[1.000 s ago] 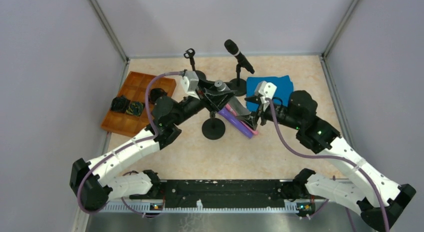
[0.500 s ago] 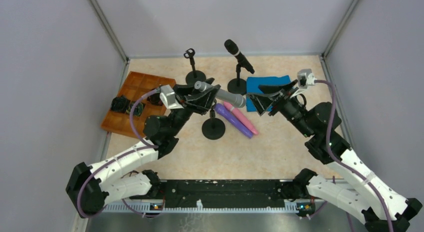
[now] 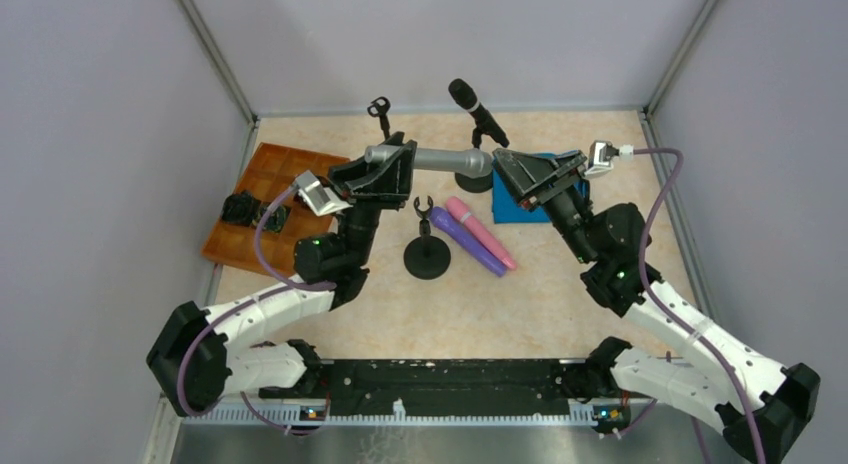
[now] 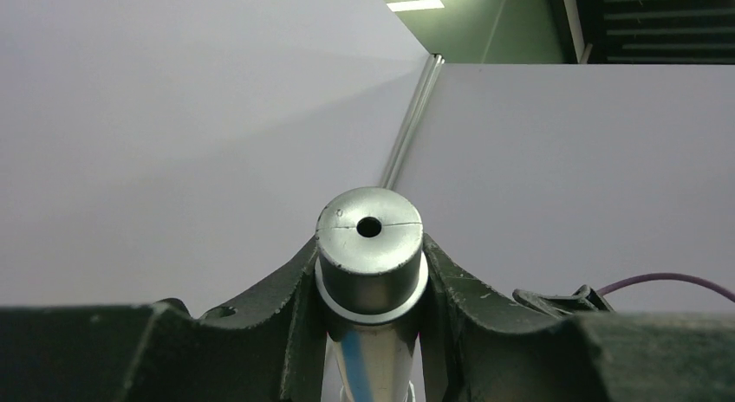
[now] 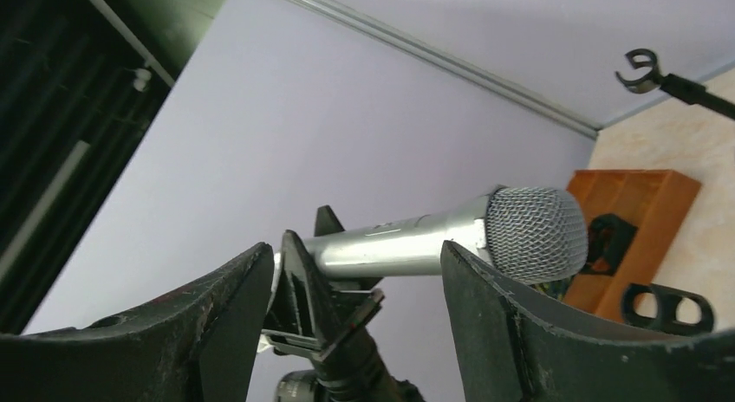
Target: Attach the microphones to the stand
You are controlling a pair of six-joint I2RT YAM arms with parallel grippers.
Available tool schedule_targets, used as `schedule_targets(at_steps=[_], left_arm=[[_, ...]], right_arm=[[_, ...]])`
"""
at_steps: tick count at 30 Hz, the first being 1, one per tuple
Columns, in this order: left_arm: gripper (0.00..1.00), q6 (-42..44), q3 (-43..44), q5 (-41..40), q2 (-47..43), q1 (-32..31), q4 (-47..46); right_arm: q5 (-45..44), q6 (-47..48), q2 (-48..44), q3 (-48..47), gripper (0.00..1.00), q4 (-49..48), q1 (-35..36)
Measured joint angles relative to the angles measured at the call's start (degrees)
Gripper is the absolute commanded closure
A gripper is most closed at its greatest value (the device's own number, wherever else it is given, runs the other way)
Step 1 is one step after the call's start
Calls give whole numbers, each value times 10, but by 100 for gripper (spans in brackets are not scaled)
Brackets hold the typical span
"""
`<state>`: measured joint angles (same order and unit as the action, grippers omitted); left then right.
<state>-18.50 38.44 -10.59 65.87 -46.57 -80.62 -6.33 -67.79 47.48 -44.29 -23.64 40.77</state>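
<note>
My left gripper (image 3: 398, 160) is shut on a silver microphone (image 3: 440, 160) and holds it level, high above the table, with the mesh head pointing right. In the left wrist view its tail end (image 4: 369, 246) sits between my fingers. My right gripper (image 3: 508, 177) is open and empty, its jaws standing before the silver microphone's handle without touching it. An empty stand (image 3: 427, 252) with an open clip stands below. A black microphone (image 3: 478, 109) sits on a stand at the back. A purple (image 3: 468, 242) and a pink microphone (image 3: 482, 232) lie on the table.
A second empty stand (image 3: 380, 112) stands at the back left; its clip also shows in the right wrist view (image 5: 641, 71). An orange tray (image 3: 262, 216) with small black parts lies at the left. A blue cloth (image 3: 545, 206) lies under the right arm. Grey walls enclose the table.
My left gripper has lifted the silver microphone higher and turned it level. My right gripper has risen higher and come up to the mesh head, open.
</note>
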Motion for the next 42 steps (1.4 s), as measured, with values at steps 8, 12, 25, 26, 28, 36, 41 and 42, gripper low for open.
schedule_targets(at_steps=[8,12,25,26,28,36,41,42], left_arm=[[100,-24,22,-25,42,0,-24],[100,-26,33,-26,55,0,-28],[100,-36,43,-21,79,2,-29],[100,-36,47,-20,80,3,-30],[100,-36,53,-17,82,3,-30],[100,-56,58,-2,90,3,-31],[100,-69,49,1,90,5,-31],[100,-71,45,2,89,6,-32]], right_arm=[[26,-96,60,0,27,-72,0],[36,-120,65,0,27,-84,0],[65,-177,108,0,27,-115,0],[69,-180,112,0,27,-115,1],[72,-186,115,1,27,-115,1],[68,-195,124,4,28,-124,1],[62,-204,156,4,33,-137,1],[61,-208,163,4,35,-139,1]])
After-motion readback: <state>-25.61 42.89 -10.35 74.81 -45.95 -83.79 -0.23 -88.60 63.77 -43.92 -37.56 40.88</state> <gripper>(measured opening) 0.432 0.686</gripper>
